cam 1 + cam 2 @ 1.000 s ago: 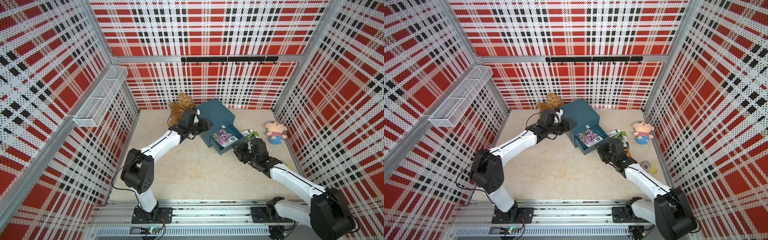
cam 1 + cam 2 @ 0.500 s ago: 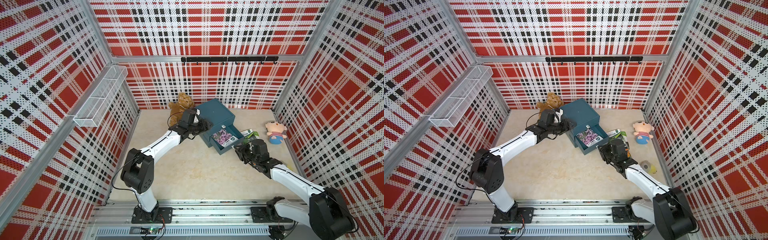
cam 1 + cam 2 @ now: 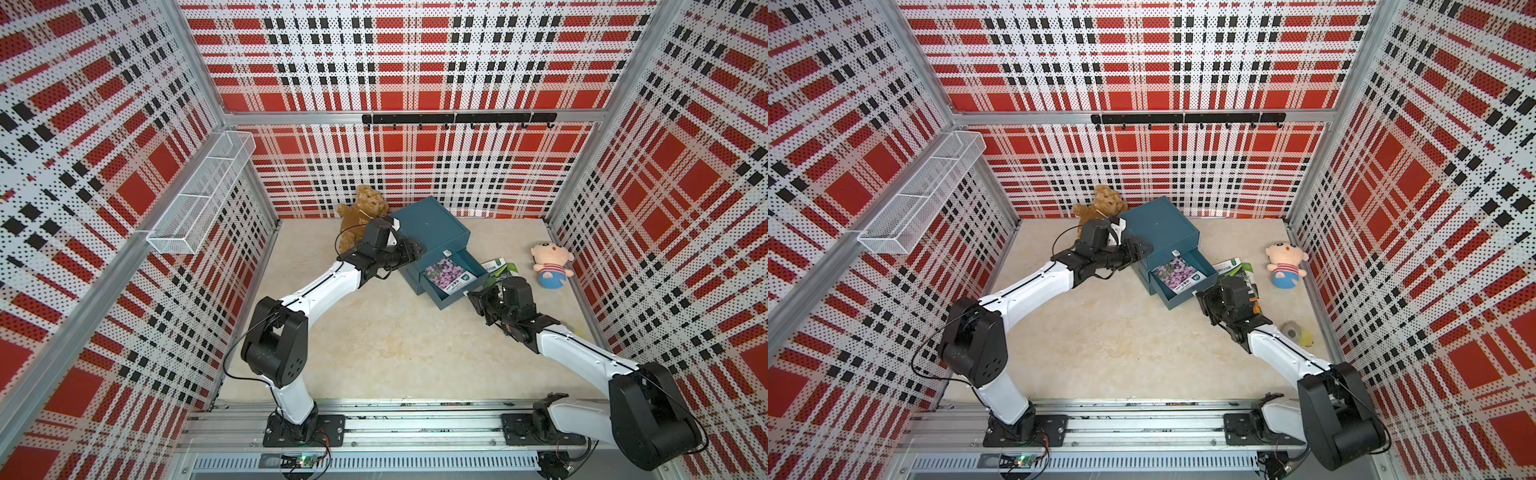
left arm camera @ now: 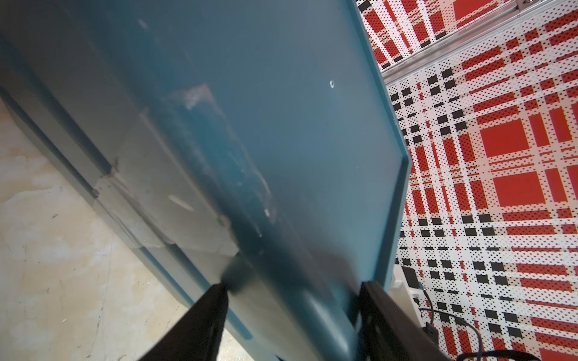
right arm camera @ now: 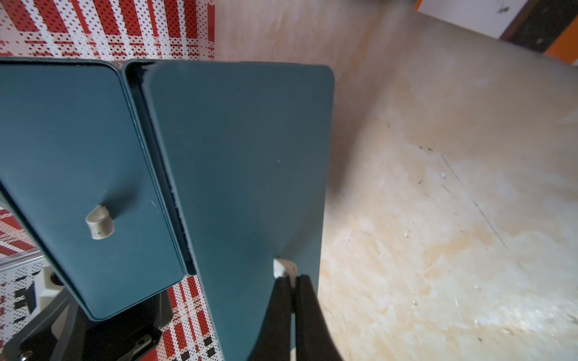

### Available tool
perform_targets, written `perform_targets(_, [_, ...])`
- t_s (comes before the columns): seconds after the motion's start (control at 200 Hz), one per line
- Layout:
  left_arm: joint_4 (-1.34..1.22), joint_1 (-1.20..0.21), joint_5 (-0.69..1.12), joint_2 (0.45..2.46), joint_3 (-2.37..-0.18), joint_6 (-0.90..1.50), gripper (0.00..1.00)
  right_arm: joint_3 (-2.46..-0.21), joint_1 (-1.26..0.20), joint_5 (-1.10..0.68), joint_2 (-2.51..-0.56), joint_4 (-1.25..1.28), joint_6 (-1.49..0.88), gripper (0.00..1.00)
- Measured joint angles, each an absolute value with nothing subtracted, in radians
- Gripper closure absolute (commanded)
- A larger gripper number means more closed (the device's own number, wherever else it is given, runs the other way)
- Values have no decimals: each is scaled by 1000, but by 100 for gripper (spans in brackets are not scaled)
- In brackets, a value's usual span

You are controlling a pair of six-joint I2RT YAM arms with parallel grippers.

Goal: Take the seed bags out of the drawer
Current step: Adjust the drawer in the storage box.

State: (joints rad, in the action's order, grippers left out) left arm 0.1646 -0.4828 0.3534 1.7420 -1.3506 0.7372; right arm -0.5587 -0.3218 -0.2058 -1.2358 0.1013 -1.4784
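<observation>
A teal drawer box [image 3: 432, 226] [image 3: 1158, 226] stands at the back of the table with its lower drawer [image 3: 457, 293] [image 3: 1187, 296] pulled out. One purple-flower seed bag [image 3: 444, 274] [image 3: 1177, 274] lies inside. A green seed bag [image 3: 500, 268] [image 3: 1233, 268] lies on the table just right of the drawer. My left gripper [image 3: 415, 251] [image 4: 292, 287] clamps the box's left side, one finger on each face. My right gripper [image 3: 478, 297] [image 5: 292, 278] is shut on the white handle tab [image 5: 283, 267] of the open drawer's front.
A brown teddy bear [image 3: 361, 210] leans behind the left arm. A pink doll [image 3: 550, 266] sits at the right wall. A small grey-yellow object [image 3: 1296, 332] lies by the right forearm. A wire basket [image 3: 199, 195] hangs on the left wall, a hook rail [image 3: 457, 118] on the back wall.
The right gripper's jaws have closed onto the drawer's handle tab. Only the right arm has visibly shifted, and the drawer stands as far out as before.
</observation>
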Motion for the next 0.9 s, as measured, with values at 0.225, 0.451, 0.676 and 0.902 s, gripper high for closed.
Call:
perform_targets(0.225, [165,-483,353,1742,-1351,740,29,-538,-318,-204,-1165,68,-1478,100])
perform_targets(0.451, [164,-483,353,1742,-1351,744,29,-466,-318,-208,-1101,44,-1483,100])
perform_targets(0.676, [156,-483,353,1741,-1344,753,29,-486,-311,-233,-1128,23,-1449,58])
perform_targets(0.902, [144,-483,352,1739,-1337,760,29,-590,-310,-220,-1125,-132,-1377,26])
